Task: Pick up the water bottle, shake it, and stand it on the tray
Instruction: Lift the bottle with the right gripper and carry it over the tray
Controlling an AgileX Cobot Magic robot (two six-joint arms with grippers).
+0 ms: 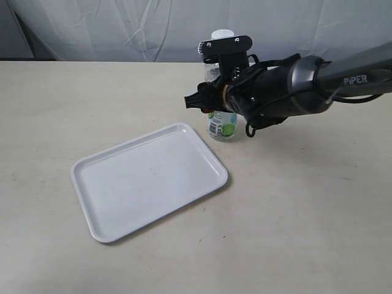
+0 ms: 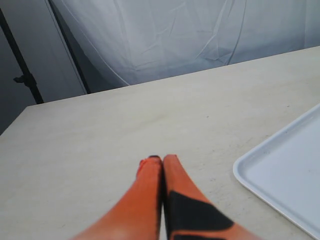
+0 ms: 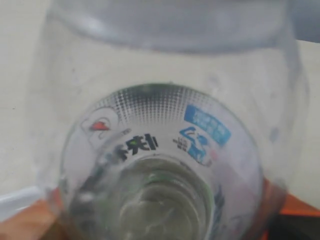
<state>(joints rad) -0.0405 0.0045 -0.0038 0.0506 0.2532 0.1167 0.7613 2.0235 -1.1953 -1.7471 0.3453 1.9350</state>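
Observation:
The water bottle point(image 1: 223, 127) stands upright just past the far right corner of the white tray point(image 1: 147, 184); its white cap shows above the arm. My right gripper point(image 1: 210, 101) reaches in from the right and is shut on the bottle's middle, above the label. In the right wrist view the clear bottle point(image 3: 165, 150) fills the picture, with my right gripper point(image 3: 160, 215) around it and orange fingers point(image 3: 295, 206) pressed to its sides. The bottle's base touches the table. My left gripper point(image 2: 161, 160) is shut and holds nothing, well above the table near a corner of the tray point(image 2: 285, 180).
The beige table point(image 1: 306, 214) runs wide around the tray. A white cloth backdrop point(image 1: 122, 27) hangs behind its far edge. The black right arm point(image 1: 318, 79) stretches in from the right edge. The left arm is out of the exterior view.

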